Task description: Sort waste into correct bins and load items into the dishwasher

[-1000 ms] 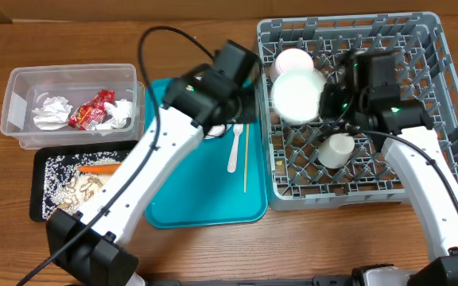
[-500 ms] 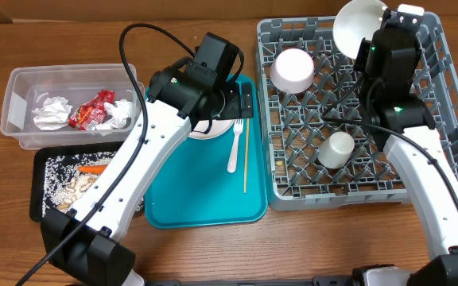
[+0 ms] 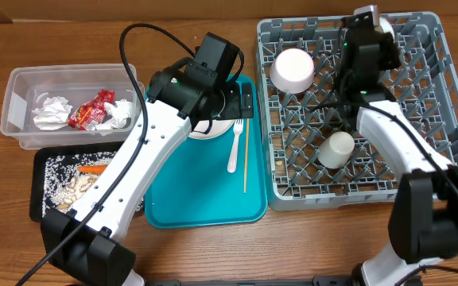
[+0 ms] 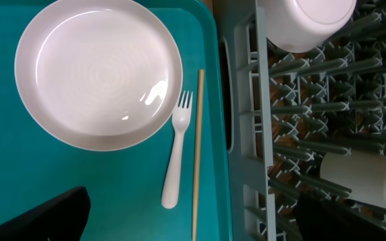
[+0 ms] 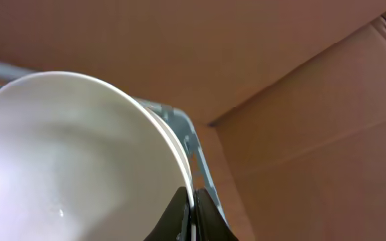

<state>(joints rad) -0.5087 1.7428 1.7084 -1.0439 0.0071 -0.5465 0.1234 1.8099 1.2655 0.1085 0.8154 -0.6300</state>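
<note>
progress | your right gripper (image 5: pixel 191 201) was clamped on a bowl (image 5: pixel 79 154) rim above the rack's (image 3: pixel 445 103) back edge; left gripper (image 4: pixel 189 201) hung wide apart, empty, over the plate (image 4: pixel 99 70) | napkins (image 3: pixel 52 113), wrapper (image 3: pixel 91 110) binned; second bowl (image 3: pixel 293 70), cup (image 3: pixel 336 148) racked | plate, fork (image 4: pixel 175 150), stick (image 4: pixel 198 154) sat on the tray (image 4: pixel 19 181), not loaded yet

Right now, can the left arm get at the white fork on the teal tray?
Probably yes. The left end effector hangs open above the fork and nothing covers it, though the wooden stick lies close beside it.
</note>
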